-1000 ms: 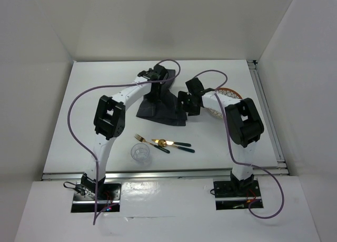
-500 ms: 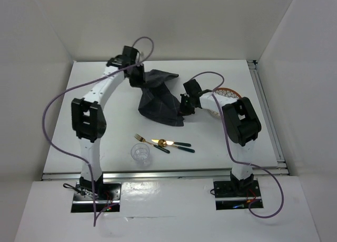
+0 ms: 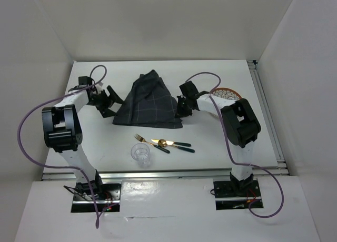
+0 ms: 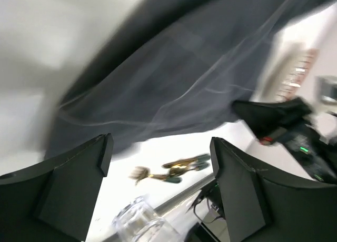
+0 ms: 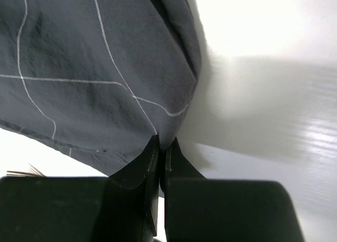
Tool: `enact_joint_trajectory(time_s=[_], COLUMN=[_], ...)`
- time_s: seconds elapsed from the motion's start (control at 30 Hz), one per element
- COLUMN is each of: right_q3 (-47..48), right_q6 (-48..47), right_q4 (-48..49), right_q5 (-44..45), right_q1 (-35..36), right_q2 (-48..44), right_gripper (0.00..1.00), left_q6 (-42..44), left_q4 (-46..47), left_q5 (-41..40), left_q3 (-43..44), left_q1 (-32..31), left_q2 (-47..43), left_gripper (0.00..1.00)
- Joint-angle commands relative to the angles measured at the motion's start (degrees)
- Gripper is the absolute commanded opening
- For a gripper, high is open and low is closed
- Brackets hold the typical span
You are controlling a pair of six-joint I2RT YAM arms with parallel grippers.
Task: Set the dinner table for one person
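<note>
Found the placemat (image 3: 147, 102) bunched, not flat. Dark grey cloth with thin pale check lines, drawn into a rough triangle with the peak at the far side and the wide base at the near side. Base running left to right; taken as the long axis.

Dinner table (image 3: 216, 139): plain white, flat, lying under the placemat and reaching well beyond it on all sides.

Logged the right gripper (image 3: 181, 106) at the placemat's near-right corner, fingers pressed together. Checked from its wrist camera (image 5: 162, 143): hem going in between the tips, so judged a pinch on the cloth.

Logged the left gripper (image 3: 113, 99) just left of the placemat, about level with its near-left corner. Fingers spread wide, holding nothing, clear of the cloth. Its wrist view is blurred and shows the cloth ahead, beyond the open fingers (image 4: 79, 189), with the cutlery and glass also in sight.

Judged the step in hand as flattening the cloth. Turns on 1 relation: the free near-left corner lying just to the right of the left gripper, with the left arm far nearer and the right arm busy on the opposite corner. Probably calls for reaching right along the base, closing on that corner, then drawing left against the right-hand pinch.

Also noted: cutlery (image 3: 164, 144) near of the placemat, glass (image 3: 141, 153) nearer again, plate (image 3: 227, 89) to its right, partly hidden.
</note>
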Motion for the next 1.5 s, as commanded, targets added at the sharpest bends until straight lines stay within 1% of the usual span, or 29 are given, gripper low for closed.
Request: enact_joint_trajectory(time_s=[0.0,0.07,0.1,0.2,0.23,0.27,0.3,0.33,0.37,0.4,0.43,0.47,0.5,0.53,0.6,0.63,0.67,0.73,0.77,0.83,0.97,1.07,1.3,1.47], right_q3=[-0.32,-0.32,-0.32,0.21,0.21,0.21,0.21,0.21,0.82,0.82,0.82,0.82,0.82,1.43,1.44,1.44,1.44,0.92,0.91,0.91,0.38,-0.14,-0.67,-0.67], right_q6=[-0.62,-1.14,-1.15,-1.15,-1.67,-1.68,-1.68,-1.68,-1.68,-1.68,-2.20,-2.20,-2.20,-2.20,-2.20,-2.20,-2.20,-2.20,-2.20,-2.20,-2.20,-2.20,-2.20,-2.20], right_q4=[-0.86,-1.38,-1.39,-2.00,-2.00,-2.52,-2.53,-3.05,-3.05,-3.66,-3.67,-3.67,-4.37,-4.37,-4.90,-4.90,-4.90,-4.90,-4.90,-4.90,-5.43,-5.43,-4.90,-4.37], right_q5=[1.72,1.73,2.34,2.87,3.39,3.40,3.40,4.10,4.10,4.80,4.81,4.81,4.81,5.33,5.33,5.33,5.33,5.33,5.33,5.94,5.95,5.95,5.95,5.95], right_q1=[0.71,0.71,0.71,0.71,0.71,0.71,0.71,0.71,0.71,0.71,0.71,0.71,0.71,0.71,0.71,0.71,1.23,1.23,1.23,1.23,1.23,1.23,1.23,0.71], right_q2=[-2.66,-2.66,-3.27,-3.28,-3.89,-3.89,-3.89,-3.89,-4.42,-4.42,-4.42,-4.94,-4.95,-4.95,-4.95,-4.95,-4.95,-5.47,-5.48,-5.48,-5.48,-5.48,-5.48,-4.95], right_gripper=[0.00,0.01,0.06,0.14,0.20,0.24,0.28,0.35,0.46,0.51,0.56,0.65,0.69,0.72,0.77,0.80,0.81,0.82,0.82,0.83,0.83,0.84,0.84,0.84], left_q6=[1.40,2.46,3.24,5.35,7.18,8.25,8.95,9.48,10.18,10.19,10.19,10.19,10.19,10.19,10.19,10.19,10.19,8.88,8.87,7.64,7.64,7.64,6.33,6.32], left_q4=[-0.91,-4.15,-5.22,-7.51,-7.52,-7.52,-8.91,-9.79,-10.67,-11.81,-13.56,-14.36,-14.98,-15.68,-16.57,-17.53,-18.14,-20.51,-21.05,-21.58,-22.11,-22.11,-22.11,-23.16], left_q5=[-4.47,-10.00,-15.08,-21.35,-24.94,-26.19,-29.25,-30.41,-31.47,-33.39,-37.68,-40.07,-42.09,-46.03,-48.87,-50.01,-52.37,-56.24,-59.40,-62.05,-62.86,-64.96,-68.12,-69.45], left_q3=[1.58,2.46,2.47,3.26,3.26,3.26,3.26,3.95,4.74,5.62,7.28,8.00,8.61,9.84,10.90,11.60,13.17,14.85,16.16,16.70,17.23,17.23,17.76,18.29], left_q1=[-1.28,-1.28,-1.28,-2.59,-3.29,-5.21,-6.36,-7.50,-10.04,-11.46,-12.95,-15.84,-17.17,-19.62,-21.57,-22.45,-24.28,-26.05,-26.84,-28.08,-29.31,-30.02,-30.54,-30.54], left_q2=[-2.98,-4.92,-5.80,-8.87,-10.01,-10.02,-10.02,-10.02,-9.07,-7.23,-6.34,-4.85,-4.14,-3.53,-2.56,-1.25,-0.36,1.83,4.02,5.88,9.31,11.32,13.88,15.20], left_gripper=[0.93,0.89,0.83,0.73,0.71,0.71,0.72,0.74,0.79,0.81,0.82,0.86,0.86,0.86,0.89,0.92,0.93,0.93,0.93,0.89,0.88,0.88,0.75,0.77])
